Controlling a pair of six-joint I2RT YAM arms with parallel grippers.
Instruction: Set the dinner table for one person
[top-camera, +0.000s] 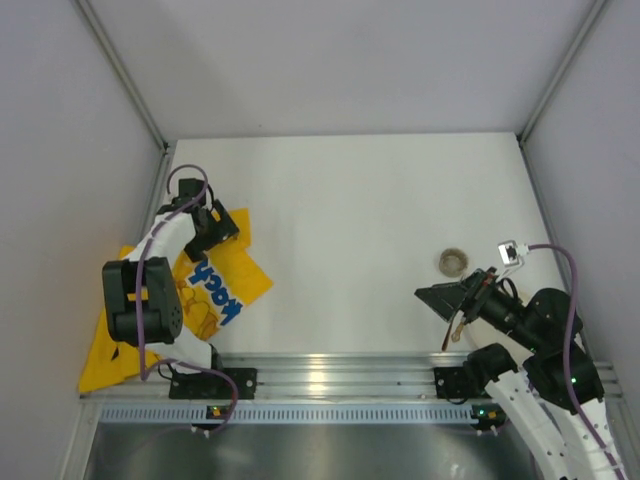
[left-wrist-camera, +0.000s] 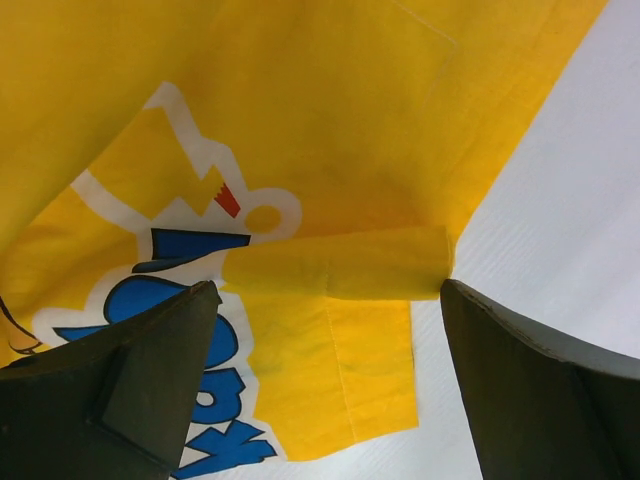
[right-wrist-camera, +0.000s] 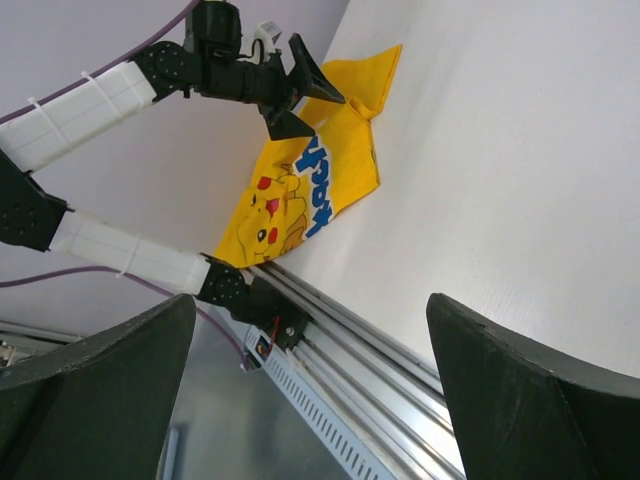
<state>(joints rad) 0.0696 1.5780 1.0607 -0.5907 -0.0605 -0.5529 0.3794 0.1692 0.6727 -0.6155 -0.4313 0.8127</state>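
Since the yellow mat (top-camera: 228, 285) lies crumpled on the dinner table's (top-camera: 350, 200) left, your left gripper (top-camera: 213, 228) hangs wide, empty, above its fold; right gripper (top-camera: 447, 298), also open and empty, is far off on the right.

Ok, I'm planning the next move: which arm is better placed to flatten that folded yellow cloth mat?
Left. The left claw, open, hangs over the yellow cloth mat at its folded corner; the right claw is far across the dinner table.
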